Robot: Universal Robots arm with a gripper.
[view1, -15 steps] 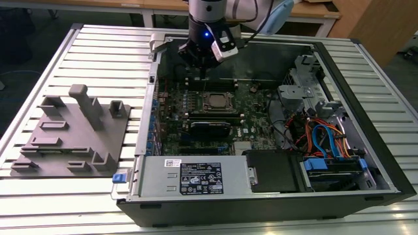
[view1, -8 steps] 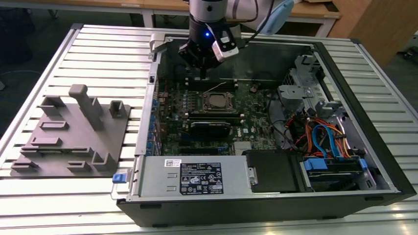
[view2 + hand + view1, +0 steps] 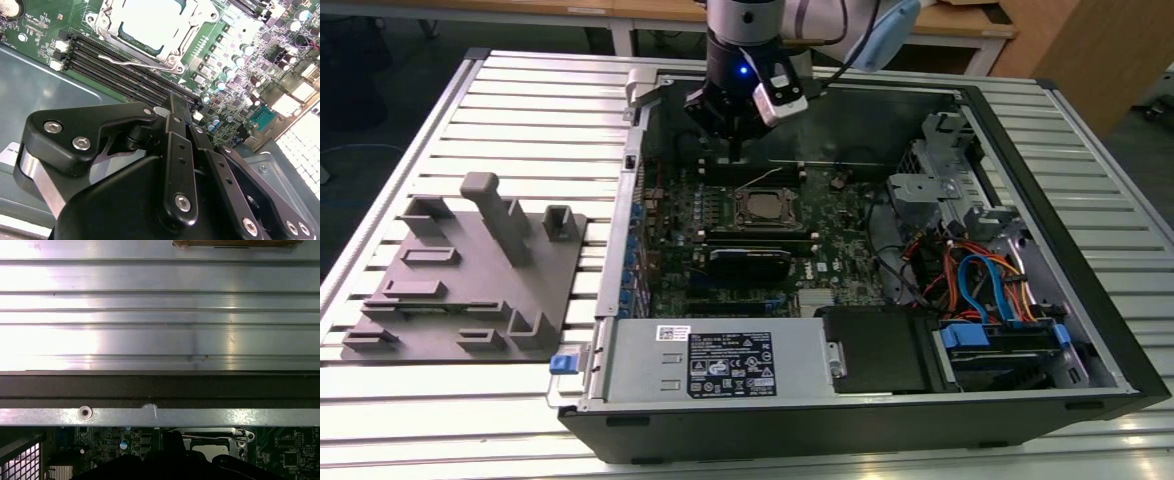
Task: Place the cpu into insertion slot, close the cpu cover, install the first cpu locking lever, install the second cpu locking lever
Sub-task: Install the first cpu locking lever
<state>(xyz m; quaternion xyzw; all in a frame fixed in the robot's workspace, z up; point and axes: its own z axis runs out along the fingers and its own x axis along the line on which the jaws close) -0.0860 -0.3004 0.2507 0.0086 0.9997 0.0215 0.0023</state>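
Your gripper (image 3: 734, 148) is hanging inside the open computer case (image 3: 1014, 150), over the green board (image 3: 35, 35) and a little beyond the insertion slot (image 3: 765, 208), touching nothing. In the second wrist view its fingers (image 3: 175, 112) are looking pressed together, and they are carrying nothing.

The cpu (image 3: 150, 20) is already sitting in the slot. The cpu cover (image 3: 112, 22) is lying flat around it, so the grey top is showing through the window. I am judging that you are now working on the first locking lever. A thin wire lever (image 3: 135, 62) is standing free along the side of the socket, over the long memory slots (image 3: 120, 75), and it is not looking hooked.

This step is asking for care. The lever is thin and springy, so the closed fingertips need to meet it squarely, press it down and guide it sideways under its catch. If they are slipping off, they may strike the memory slots beside it.
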